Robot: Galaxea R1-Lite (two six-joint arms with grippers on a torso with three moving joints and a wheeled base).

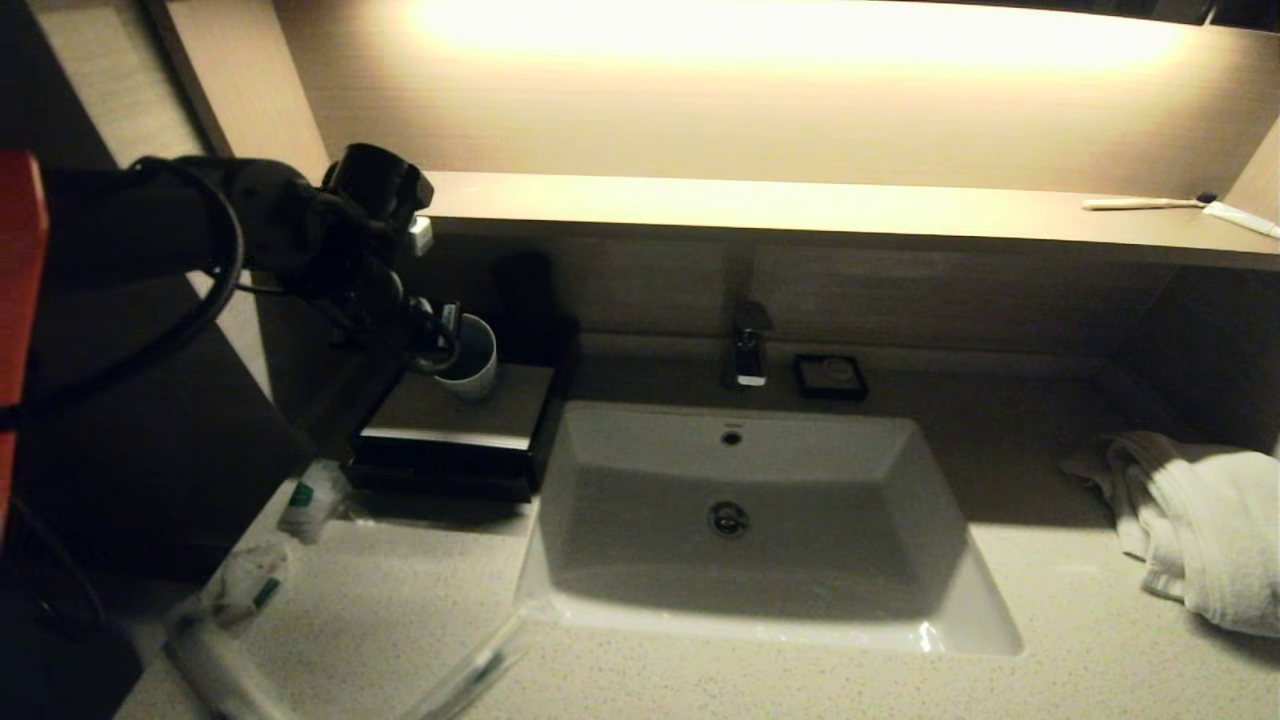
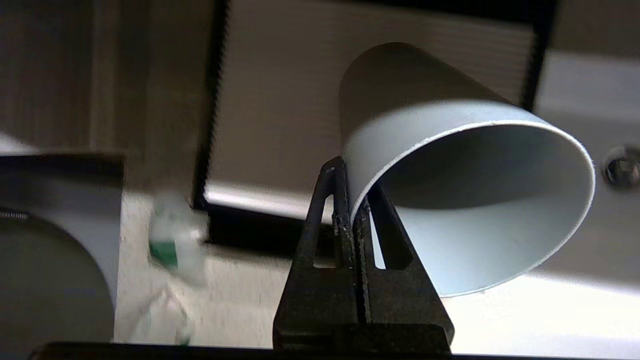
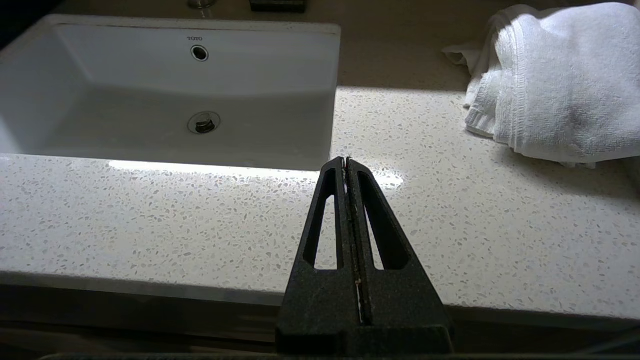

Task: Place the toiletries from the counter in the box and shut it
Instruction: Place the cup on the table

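1. Head view: the left claw [image 1: 440,335] hangs over the far left of the counter [image 1: 420,600], clamped on the rim of a pale cup [image 1: 472,357] that sits tilted at the far edge of the box's pale top.
2. The box [image 1: 450,432] stands at the far left of the counter, just left of the white sink [image 1: 745,520], glossy black with its flat pale top panel showing.
3. The toiletries lie near the counter's left edge, nearer than the box: a small tube with a green mark [image 1: 308,500] just in front of the box, a crumpled sachet [image 1: 250,580] nearer, a white tube [image 1: 215,665] nearest, and a clear-wrapped toothbrush [image 1: 470,675] angled toward the sink's near left corner.
4. A faucet [image 1: 748,345] and a small black soap dish [image 1: 830,376] sit behind the sink; a white towel [image 1: 1195,525] is heaped at the right; a bare toothbrush [image 1: 1150,203] lies on the lit shelf [image 1: 800,210] at far right.
5. Left wrist view: the left claw's fingers [image 2: 332,220] pinch the cup's wall, one outside and one inside the rim, the cup slightly tilted above the box top; blurred green-marked toiletries lie on the counter beyond.
6. Right wrist view: the right claw [image 3: 346,162] hovers over the near counter edge right of the sink, fingers pressed together with nothing between them, well apart from the towel.
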